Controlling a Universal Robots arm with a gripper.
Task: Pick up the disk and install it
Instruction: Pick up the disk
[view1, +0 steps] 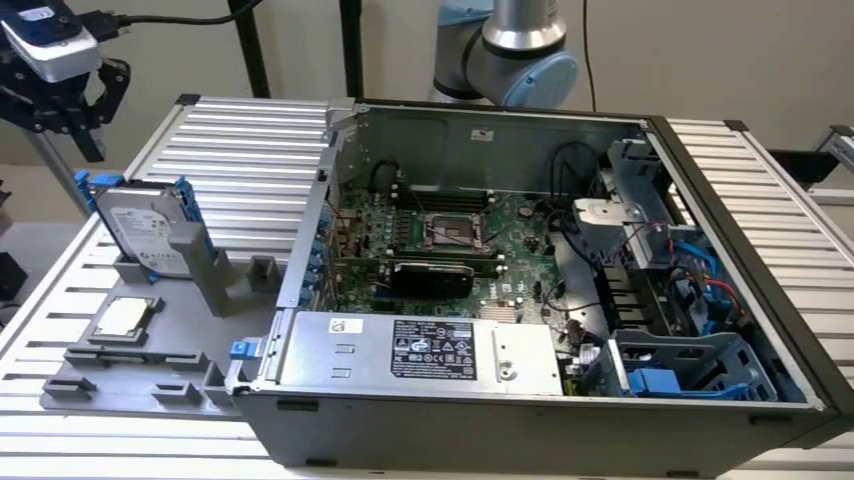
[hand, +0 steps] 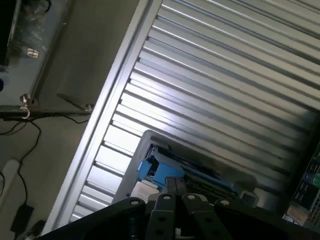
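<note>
The disk (view1: 138, 228) is a silver-grey hard drive with a white label and blue side rails. It stands upright in a slot of the grey fixture (view1: 134, 375) at the exterior view's left. My gripper (view1: 60, 135) hangs above and behind it, clear of it, and its black fingers are closed with nothing between them. In the wrist view the disk's (hand: 159, 169) blue rail end shows just beyond the gripper (hand: 175, 182).
An open computer case (view1: 727, 260) with a motherboard (view1: 441, 235) fills the middle and right. A silver box with a black label (view1: 420, 350) sits at its front, a blue-grey drive cage (view1: 687, 365) at its front right. A small square chip (view1: 123, 318) lies on the fixture.
</note>
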